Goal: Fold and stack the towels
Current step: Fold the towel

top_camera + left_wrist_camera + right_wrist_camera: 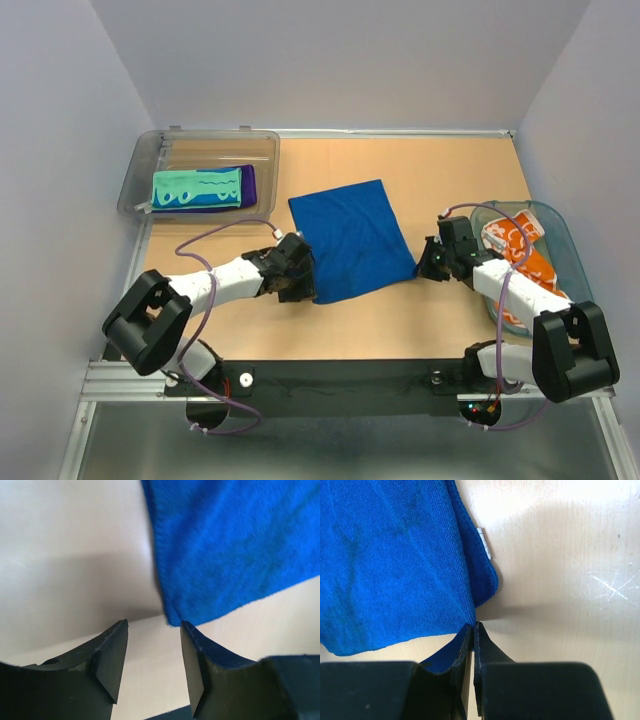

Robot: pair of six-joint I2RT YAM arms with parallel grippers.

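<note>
blue towel (350, 238): lies flat mid-table; I judge it soft, light and limp, prone to sag, so I take it by its two near corners | left gripper (154, 626): jaws apart, empty, just short of the near-left corner | right gripper (474, 626): pinched shut on the near-right corner

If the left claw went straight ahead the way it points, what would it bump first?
Most likely the blue towel: its corner lies just ahead of the left gripper, whose jaws are open. How high the fingers are above the table is unclear, so they might skim over it.
</note>
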